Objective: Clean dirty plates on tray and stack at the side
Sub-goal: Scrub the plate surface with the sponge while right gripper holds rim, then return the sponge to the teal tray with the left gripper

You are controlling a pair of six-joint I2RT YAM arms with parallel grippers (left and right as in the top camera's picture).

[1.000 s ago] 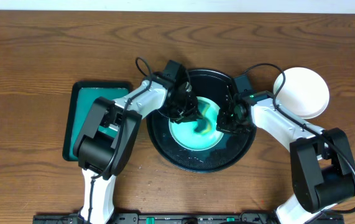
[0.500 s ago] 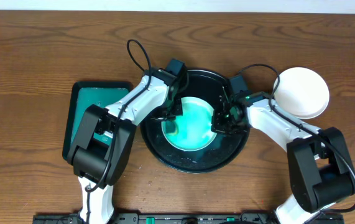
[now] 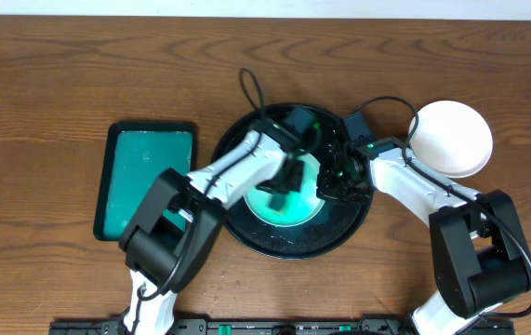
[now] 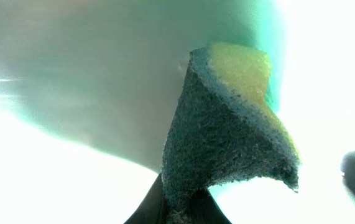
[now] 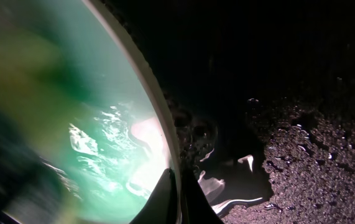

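Overhead view: the black tray (image 3: 311, 240) sits mid-bench (image 3: 60, 74) and holds a mint-green plate (image 3: 298, 212). The left pincer (image 3: 281, 184) is clamped on a sponge (image 4: 227, 137), which hangs over the plate's face. The right pincer (image 3: 333, 179) is closed on the plate's rim on the side facing the right edge. A white plate (image 3: 451, 138) lies near the tray toward the right edge. A green rectangular tray (image 3: 147, 181) lies toward the left edge.

A mint-green plate (image 3: 298, 209) gleamed on a glossy black tray (image 3: 288, 247) speckled with droplets, beneath a sponge (image 4: 227, 124) of yellow foam and teal-blue scouring pad, with a white plate (image 3: 451, 138) and a black-rimmed green tray (image 3: 149, 181) on the brown, wood-grained tabletop (image 3: 60, 74).
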